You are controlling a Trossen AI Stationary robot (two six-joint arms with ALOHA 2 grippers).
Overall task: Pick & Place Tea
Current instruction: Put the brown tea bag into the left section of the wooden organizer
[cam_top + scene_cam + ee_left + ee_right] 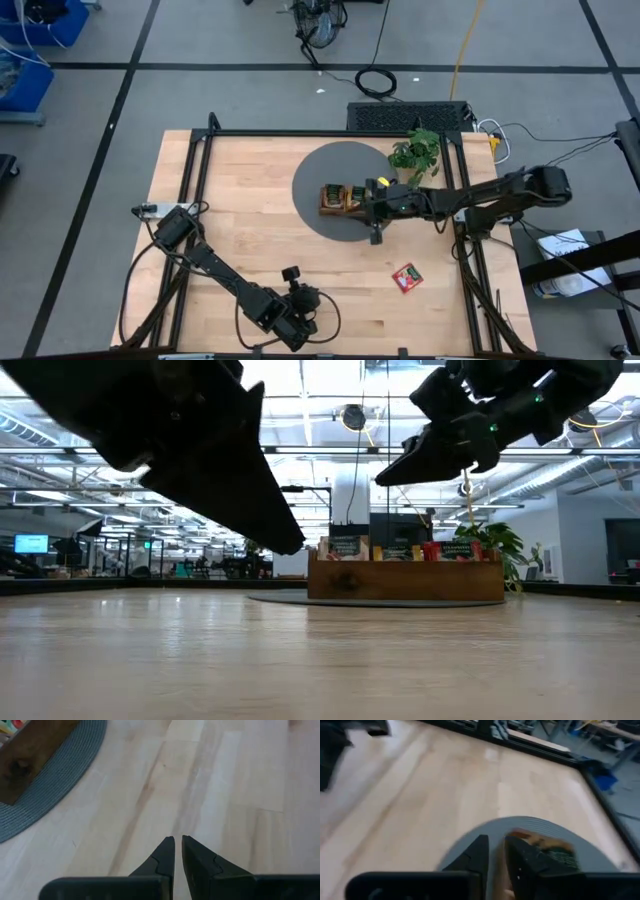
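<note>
Over the brown wooden tray (340, 198) I see right gripper (377, 236) nearly closed, empty; red tea packet (406, 278) loose on table.

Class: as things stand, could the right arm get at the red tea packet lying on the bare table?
Probably yes. The packet lies alone on open wood, nothing over it, near the right claw.

Left gripper (178, 845) rests low, fingers nearly together; right gripper (495, 847) reaches forward, fingers seemingly narrowly parted.
</note>
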